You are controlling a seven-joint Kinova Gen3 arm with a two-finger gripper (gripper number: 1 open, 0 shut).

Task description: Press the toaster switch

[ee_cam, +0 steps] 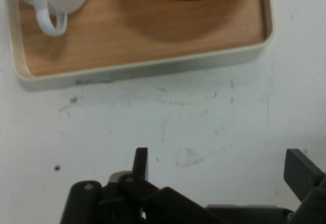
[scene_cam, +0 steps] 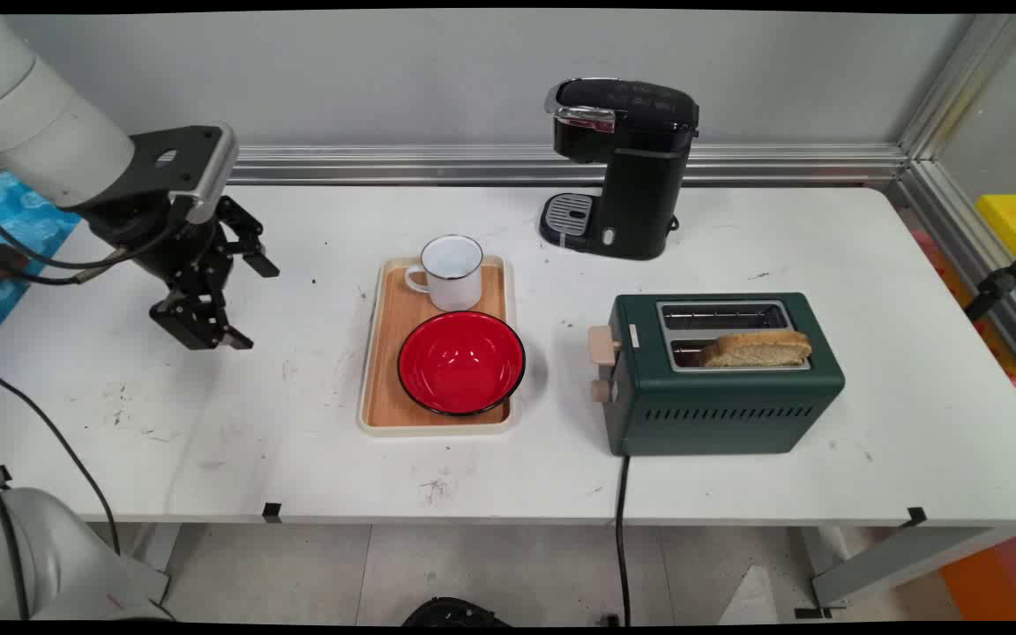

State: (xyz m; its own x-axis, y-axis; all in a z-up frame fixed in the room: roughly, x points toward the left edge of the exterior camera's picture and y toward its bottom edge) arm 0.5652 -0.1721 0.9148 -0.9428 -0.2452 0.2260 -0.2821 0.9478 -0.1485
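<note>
The pincer [scene_cam: 243, 300] hangs above the bare tabletop [scene_cam: 235, 423], holding nothing. Its two fingers [ee_cam: 300, 173] are spread wide apart, with empty white surface showing between them in the hand view. The pincer points nearly straight down at the tabletop.

Nearest to the pincer is a wooden tray [scene_cam: 389, 353] with a cream rim, lying flat on the tabletop a short way to the side of the fingers and not touching them. In the hand view, the long side of the tray [ee_cam: 142, 68] runs across the frame beyond the fingertips, with a strip of scuffed white surface between.

Two items sit on the tray. A white mug [scene_cam: 451, 272] with a dark rim stands upright at the tray's far end, its handle turned toward the pincer side. A red bowl [scene_cam: 461, 362] with a dark rim sits at the tray's near end, just beside the mug; its edge overhangs the tray rim on the side away from the pincer.

Beyond the tray, well apart from the pincer, stands a green toaster [scene_cam: 724, 388]. A slice of bread [scene_cam: 755, 349] stands in its nearer slot. A black cord [scene_cam: 621, 520] drops from the toaster over the tabletop edge.

A black coffee maker [scene_cam: 623, 168] stands toward the back wall, past the tray's far end.
</note>
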